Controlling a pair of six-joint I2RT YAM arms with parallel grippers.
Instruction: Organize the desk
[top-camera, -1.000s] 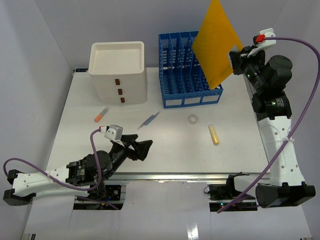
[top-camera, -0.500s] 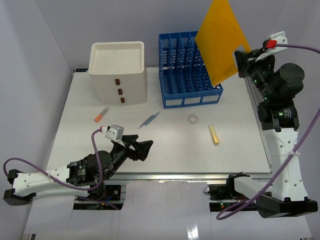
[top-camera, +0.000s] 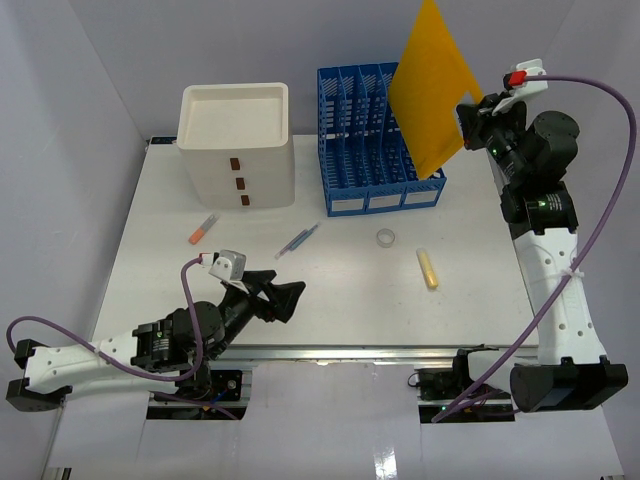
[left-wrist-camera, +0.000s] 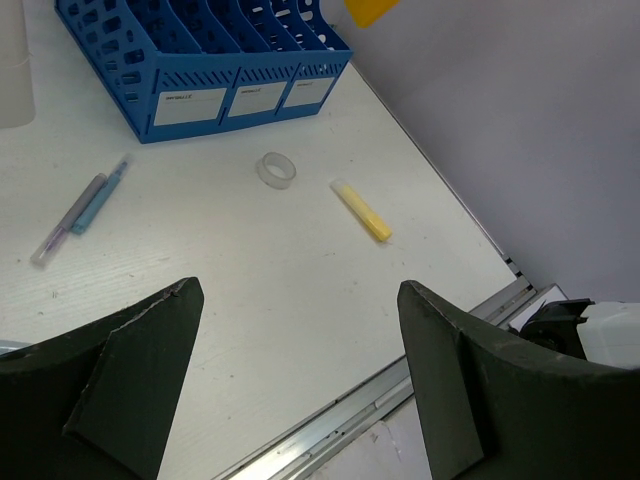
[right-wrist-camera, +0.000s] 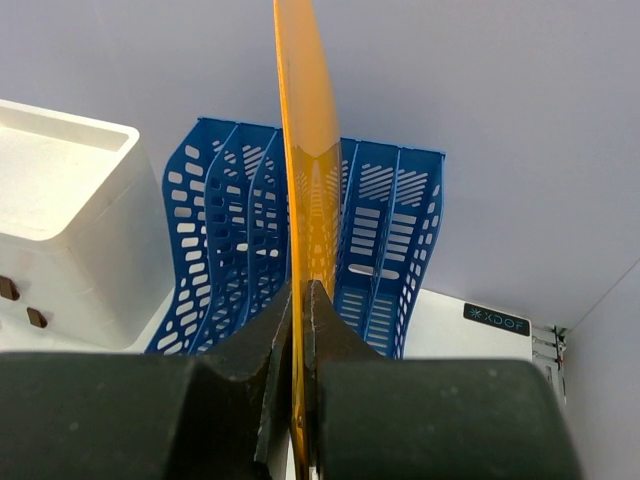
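The white desk (top-camera: 330, 300) bears loose items. My right gripper (top-camera: 468, 122) is shut on a yellow-orange folder (top-camera: 432, 90), held upright over the right end of the blue file rack (top-camera: 375, 140); in the right wrist view the folder (right-wrist-camera: 305, 150) stands edge-on between my fingers above the rack (right-wrist-camera: 390, 240). My left gripper (top-camera: 285, 298) is open and empty, well above the desk's front left. A yellow marker (top-camera: 428, 268), a tape ring (top-camera: 386, 238), a blue-and-purple pen pair (top-camera: 298, 240) and an orange-capped marker (top-camera: 203, 231) lie on the desk.
A white three-drawer box (top-camera: 236, 145) stands at the back left beside the rack. The left wrist view shows the pens (left-wrist-camera: 85, 205), tape ring (left-wrist-camera: 277, 169), yellow marker (left-wrist-camera: 362, 211) and the silver front rail (left-wrist-camera: 380, 400). Grey walls surround the desk.
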